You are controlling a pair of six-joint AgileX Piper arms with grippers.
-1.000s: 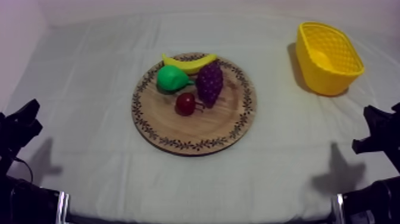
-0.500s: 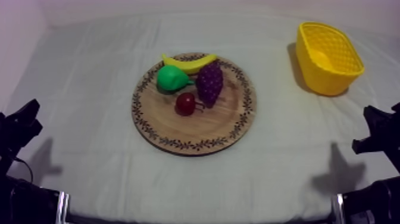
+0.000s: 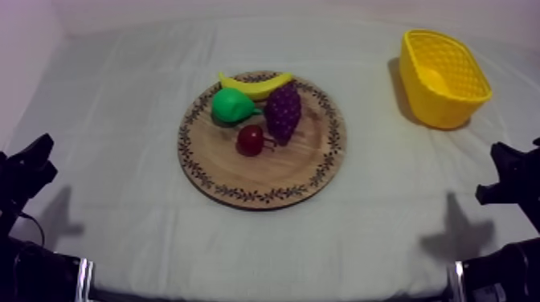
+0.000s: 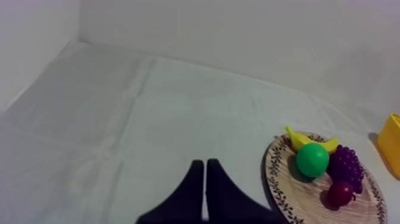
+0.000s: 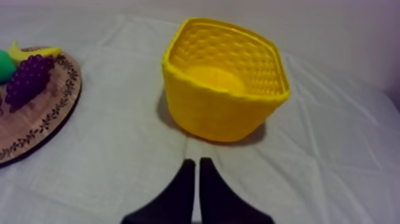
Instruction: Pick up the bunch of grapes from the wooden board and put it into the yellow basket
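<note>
The purple bunch of grapes lies on the round wooden board at mid-table, right of the green pear, below the banana and above a small red fruit. The yellow basket stands empty at the far right. My left gripper hovers above the table at the left edge, and in its wrist view its fingers lie together, shut on nothing, left of the board. My right gripper hovers above the table at the right, shut, just in front of the basket; the grapes lie off to its side.
Grey-white cloth covers the table. Bare cloth lies between the board and the basket and along the front edge. A pale wall rises behind the table.
</note>
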